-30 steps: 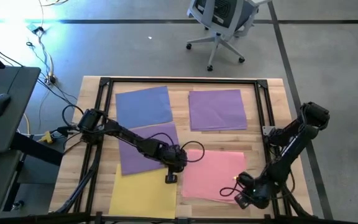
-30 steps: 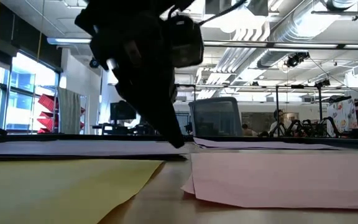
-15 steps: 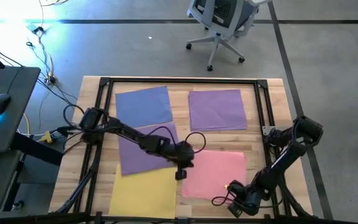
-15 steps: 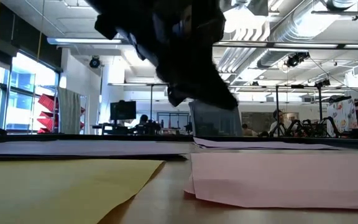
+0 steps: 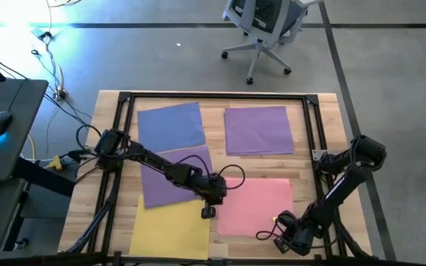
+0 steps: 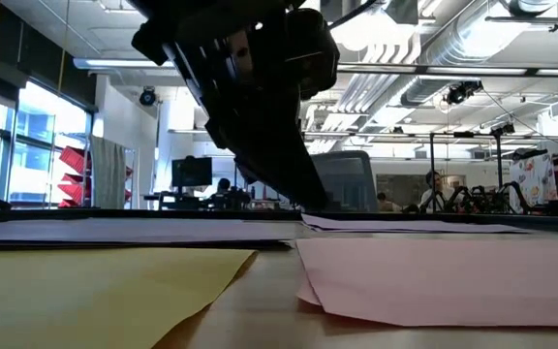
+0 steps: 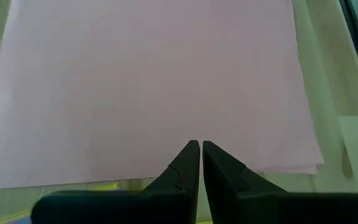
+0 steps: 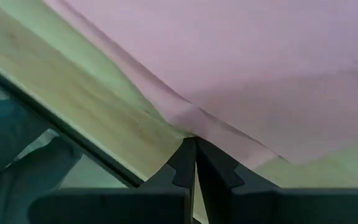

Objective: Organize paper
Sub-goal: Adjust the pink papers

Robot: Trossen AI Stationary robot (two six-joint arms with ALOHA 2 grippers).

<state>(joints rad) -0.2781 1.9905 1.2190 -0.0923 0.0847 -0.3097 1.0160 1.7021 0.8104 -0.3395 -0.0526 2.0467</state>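
Five paper stacks are laid out on the wooden bench [image 5: 324,125], inside a black frame [image 5: 310,133]. Periwinkle blue sheet [image 5: 171,125] is seen at far left, purple sheet [image 5: 259,130] at far right. A second purple sheet [image 5: 170,181] sits mid-left, tilted, partly covered by the left arm. Yellow sheet [image 5: 167,227] is at near left, pink sheets [image 5: 256,205] at near right; in the low view the pink stack [image 6: 453,276] shows more than one layer, edges slightly offset.

Left pincer [image 5: 207,212] is closed, fingers together, nothing gripped. It is placed in the gap between yellow and pink, tip at the pink stack's left edge; in the left wrist view the closed tips [image 7: 197,149] are seen just at that pink edge [image 7: 154,93]. Contact with paper or bench cannot be told.

Right pincer [image 5: 291,240] is also closed, nothing gripped. It is positioned at the near right corner of the pink stack, by the bench's front edge; right wrist view has the tips [image 8: 194,146] pressed to the edge of the lower pink sheet [image 8: 260,74].

An office chair [image 5: 265,22] is seen on the floor beyond the bench.
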